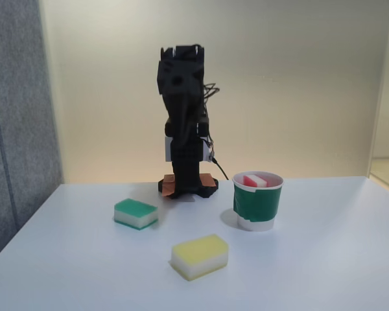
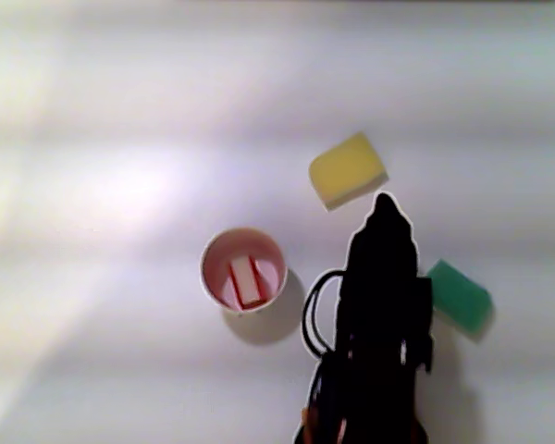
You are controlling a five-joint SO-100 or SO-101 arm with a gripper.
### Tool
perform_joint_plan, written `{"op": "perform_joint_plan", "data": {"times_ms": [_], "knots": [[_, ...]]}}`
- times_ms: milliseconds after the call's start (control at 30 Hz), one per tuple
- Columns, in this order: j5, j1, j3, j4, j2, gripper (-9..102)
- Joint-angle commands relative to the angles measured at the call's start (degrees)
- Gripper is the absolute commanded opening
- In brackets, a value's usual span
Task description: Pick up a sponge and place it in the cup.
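The white worktop (image 1: 324,259) carries everything, and little on it looks at risk. The black arm (image 1: 183,123) stands folded upright at the back of the fixed view, well apart from the cup; from above it is a dark shape ending in a point, the claw (image 2: 385,205). Whether its fingers are spread or pressed together cannot be told, as both views show only a black silhouette. It appears to hold nothing.

The cup (image 1: 257,204) stands upright on the worktop, to the right of the arm in the fixed view. The sponge (image 2: 247,281) sits inside it on edge, its red and white layers showing just above the rim in the fixed view (image 1: 253,181).

The task therefore looks done, so the remaining hazards are small. If the arm swings out toward the cup, it could tip the light paper cup and spill the sponge. The yellow sponge (image 1: 200,256) and the green sponge (image 1: 136,213) lie near the arm's reach, and a low sweep could shove either one.
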Motion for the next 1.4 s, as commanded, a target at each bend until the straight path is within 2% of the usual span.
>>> {"op": "perform_joint_plan", "data": {"times_ms": [0,300,867,1100,1367], "knots": [[0.8,0.5,3.1,0.4,4.4,0],[1.2,1.3,12.0,-0.2,11.9,0],[2.9,-0.7,30.4,-15.6,12.0,0],[2.2,-1.1,32.1,-11.2,12.0,0],[1.4,-5.5,32.1,1.3,12.2,0]]}}
